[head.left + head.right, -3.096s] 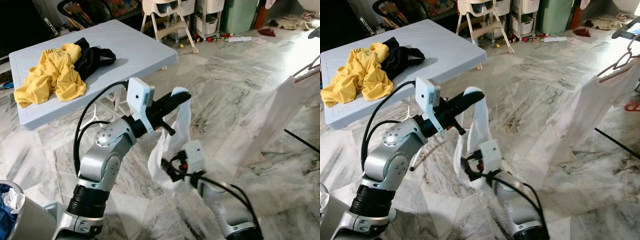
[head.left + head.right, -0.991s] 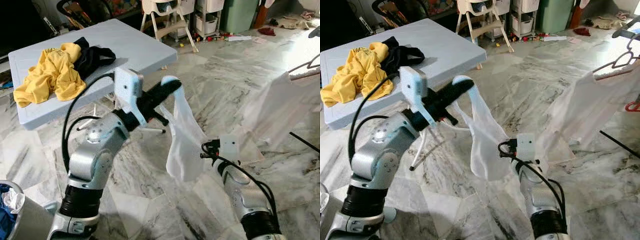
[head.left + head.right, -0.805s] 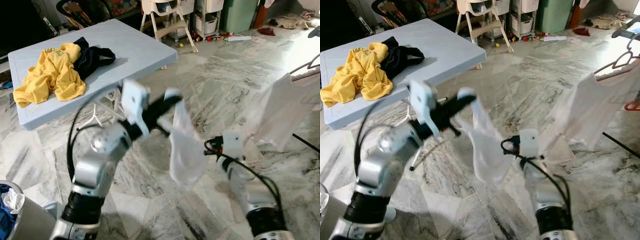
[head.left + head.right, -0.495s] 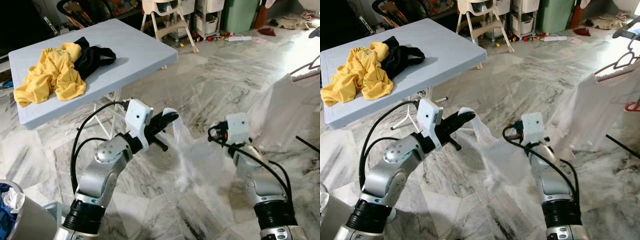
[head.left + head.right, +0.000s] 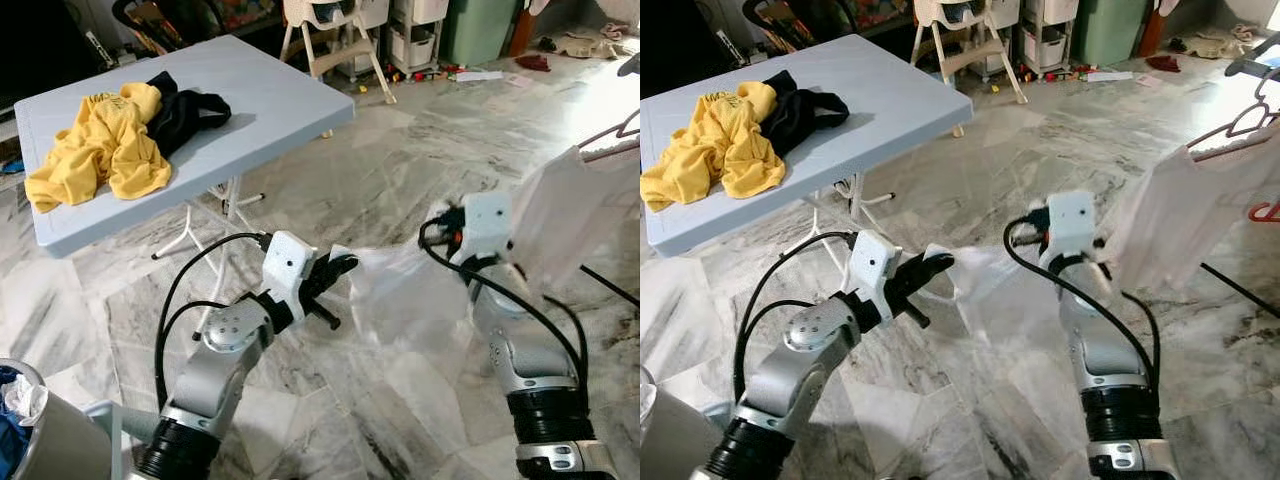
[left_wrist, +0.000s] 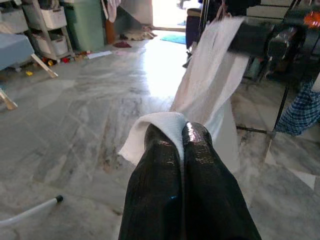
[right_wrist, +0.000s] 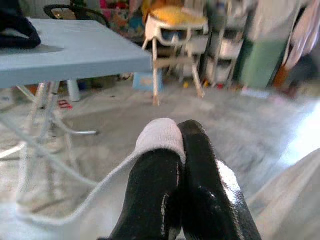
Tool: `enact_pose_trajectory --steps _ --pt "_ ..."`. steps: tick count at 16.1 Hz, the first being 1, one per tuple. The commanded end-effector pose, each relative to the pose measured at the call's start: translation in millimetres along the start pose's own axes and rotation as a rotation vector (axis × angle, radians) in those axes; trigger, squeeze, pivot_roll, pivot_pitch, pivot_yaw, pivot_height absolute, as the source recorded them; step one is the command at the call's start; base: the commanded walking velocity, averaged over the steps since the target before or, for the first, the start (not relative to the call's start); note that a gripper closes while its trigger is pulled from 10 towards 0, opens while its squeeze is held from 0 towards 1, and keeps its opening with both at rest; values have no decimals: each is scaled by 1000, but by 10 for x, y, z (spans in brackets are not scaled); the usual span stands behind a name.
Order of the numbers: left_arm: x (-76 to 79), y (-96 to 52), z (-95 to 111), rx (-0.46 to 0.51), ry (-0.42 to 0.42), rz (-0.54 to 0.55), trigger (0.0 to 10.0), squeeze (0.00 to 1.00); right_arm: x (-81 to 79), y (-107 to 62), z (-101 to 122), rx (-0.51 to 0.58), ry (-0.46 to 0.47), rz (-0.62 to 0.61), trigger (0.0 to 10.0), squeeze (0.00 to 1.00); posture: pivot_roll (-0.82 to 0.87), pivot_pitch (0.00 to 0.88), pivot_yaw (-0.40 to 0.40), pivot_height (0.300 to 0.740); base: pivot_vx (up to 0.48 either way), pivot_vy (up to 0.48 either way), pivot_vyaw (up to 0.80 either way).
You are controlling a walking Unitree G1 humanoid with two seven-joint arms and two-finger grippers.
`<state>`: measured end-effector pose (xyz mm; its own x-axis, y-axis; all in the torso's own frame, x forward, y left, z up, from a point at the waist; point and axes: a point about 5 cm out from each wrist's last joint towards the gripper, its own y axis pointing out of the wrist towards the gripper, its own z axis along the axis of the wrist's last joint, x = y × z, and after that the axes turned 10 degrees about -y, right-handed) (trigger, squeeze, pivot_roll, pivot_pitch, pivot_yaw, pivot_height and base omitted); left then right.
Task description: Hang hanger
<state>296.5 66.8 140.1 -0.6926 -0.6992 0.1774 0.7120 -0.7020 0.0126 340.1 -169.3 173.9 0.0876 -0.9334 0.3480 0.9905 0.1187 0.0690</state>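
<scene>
White cloth (image 5: 400, 290) is stretched between the left tool (image 6: 182, 134) and right tool (image 7: 176, 131), both clamped on its edges; pulling wider could tear it free.

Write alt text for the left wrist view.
The left claw, shut on the white garment, pinches a folded edge of it between its two black fingers. The cloth stretches away over a marble floor.

Both end effectors (image 6: 182, 135) (image 7: 177, 132) clamped, the right one raised.
</scene>
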Motion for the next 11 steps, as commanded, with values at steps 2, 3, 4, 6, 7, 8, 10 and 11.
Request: enact_pose_trajectory --steps 2,3,4,6,7,8,10,11 --pt "-31 -21 -73 -16 27 30 10000 0 81 7 237 118 -70 -36 0 0 -123 87 75 740 0 0 0" --pt "-44 -26 -87 -21 39 41 10000 0 120 1 277 143 -111 -53 0 0 -124 88 74 740 0 0 0" --pt "-56 -30 -91 -24 51 48 10000 0 140 3 294 150 -122 -60 0 0 -126 88 74 740 0 0 0" --pt "-144 -16 -39 -8 64 101 10000 0 200 15 346 172 -168 -68 0 0 -128 87 75 740 0 0 0" --pt "-154 -12 -27 -4 64 108 10000 0 205 16 349 174 -172 -68 0 0 -128 87 75 740 0 0 0" --pt "-180 -5 2 8 64 124 10000 0 220 19 356 176 -176 -74 0 0 -129 88 77 740 0 0 0" --pt "-363 10 180 88 78 246 10000 0 301 25 421 205 -212 -96 0 0 -132 97 81 740 0 0 0" --pt "-487 -5 319 154 74 333 10000 0 337 21 439 209 -212 -106 0 0 -135 102 83 740 0 0 0"
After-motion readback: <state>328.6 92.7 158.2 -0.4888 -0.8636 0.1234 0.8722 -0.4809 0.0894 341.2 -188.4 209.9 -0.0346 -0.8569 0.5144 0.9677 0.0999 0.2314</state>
